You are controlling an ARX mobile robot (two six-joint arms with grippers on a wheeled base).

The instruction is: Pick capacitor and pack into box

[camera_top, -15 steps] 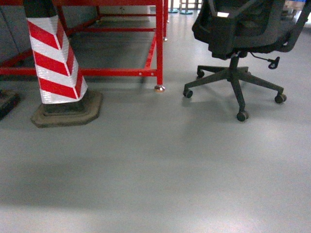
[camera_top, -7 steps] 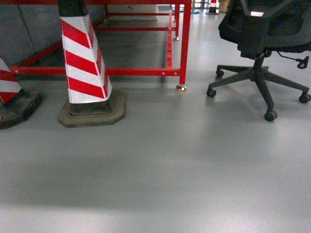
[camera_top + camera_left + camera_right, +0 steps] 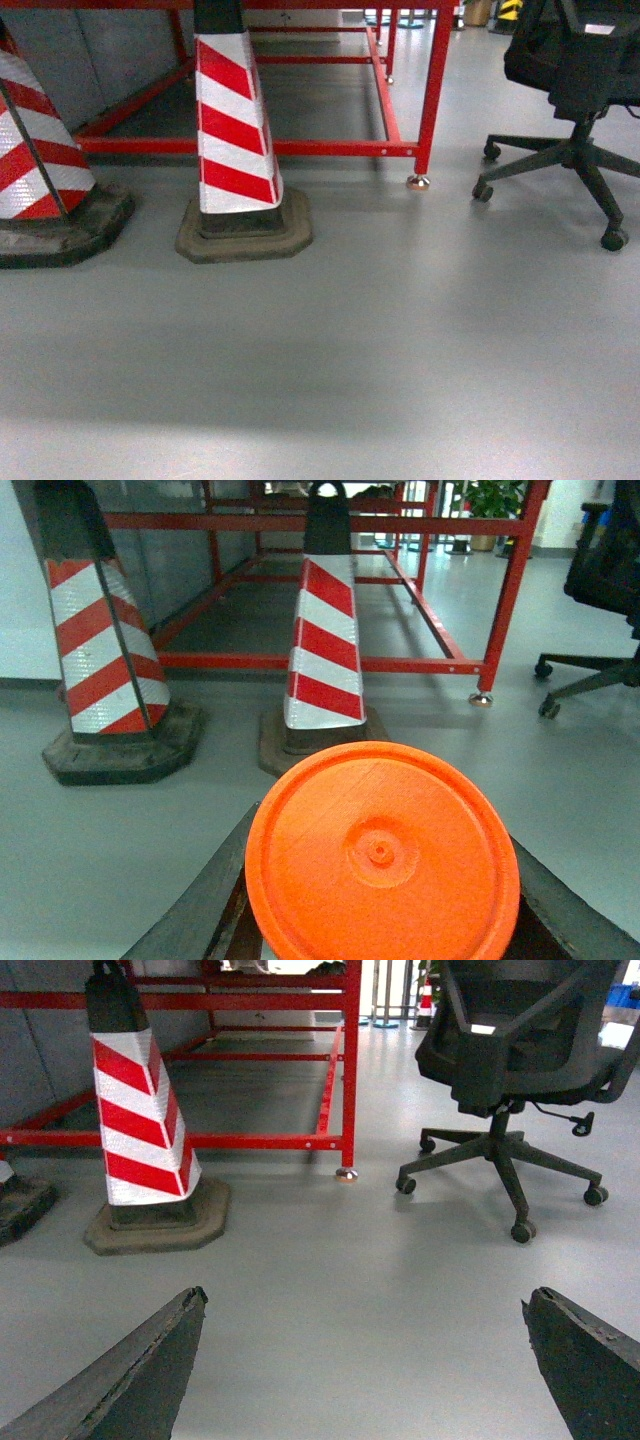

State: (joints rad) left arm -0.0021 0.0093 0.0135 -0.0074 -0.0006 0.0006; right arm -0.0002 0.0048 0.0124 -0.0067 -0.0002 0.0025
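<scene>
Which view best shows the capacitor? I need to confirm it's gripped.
Left wrist view: the capacitor, orange top facing the camera, sits between the left gripper fingers. Head and right wrist views show none of it.

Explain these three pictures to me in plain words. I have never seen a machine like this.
This is a wheeled robot with two arms. One picture looks forward from its head: grey floor, two red-and-white traffic cones, a red metal frame and an office chair. The other two come from cameras on each wrist. The left gripper is shut on the capacitor, whose round orange top fills that view. The right gripper is open and empty, its two dark fingers spread wide above the floor. No pink box shows in any picture.
</scene>
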